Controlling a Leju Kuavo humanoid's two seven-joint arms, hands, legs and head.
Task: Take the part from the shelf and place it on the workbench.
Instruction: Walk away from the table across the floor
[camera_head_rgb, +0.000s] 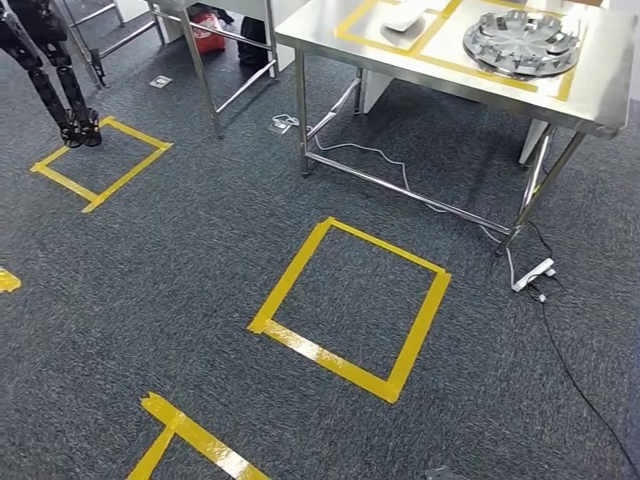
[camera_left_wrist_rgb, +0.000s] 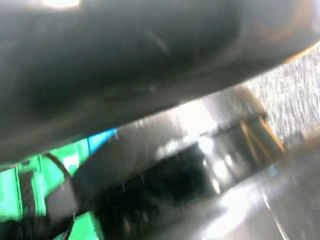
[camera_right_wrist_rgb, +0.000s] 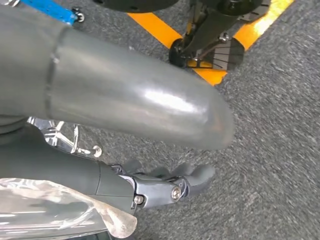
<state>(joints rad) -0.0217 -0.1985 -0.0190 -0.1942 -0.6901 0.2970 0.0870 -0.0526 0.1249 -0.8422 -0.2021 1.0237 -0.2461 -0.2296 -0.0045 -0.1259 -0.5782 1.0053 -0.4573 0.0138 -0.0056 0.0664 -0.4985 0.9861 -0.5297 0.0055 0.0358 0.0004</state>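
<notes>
Close in, the right hand (camera_right_wrist_rgb: 151, 150) hangs over grey carpet, thick grey thumb (camera_right_wrist_rgb: 132, 100) set apart from the long dark fingers (camera_right_wrist_rgb: 170, 187). A crinkled, shiny silver edge (camera_right_wrist_rgb: 56, 210) sits against those fingers. That is clear plastic film wrapped over the hand itself, but whether the hand truly grips the part I cannot tell. The left hand (camera_left_wrist_rgb: 124, 55) is a dark blur against something glossy, so its grasp is unreadable too.

Ahead lies a yellow tape square on the floor (camera_head_rgb: 351, 305), probably the standing mark. Beyond it is the stainless steel workbench (camera_head_rgb: 317, 35), where a round silver slotted disc (camera_head_rgb: 522, 42) already rests inside yellow outlines.
</notes>
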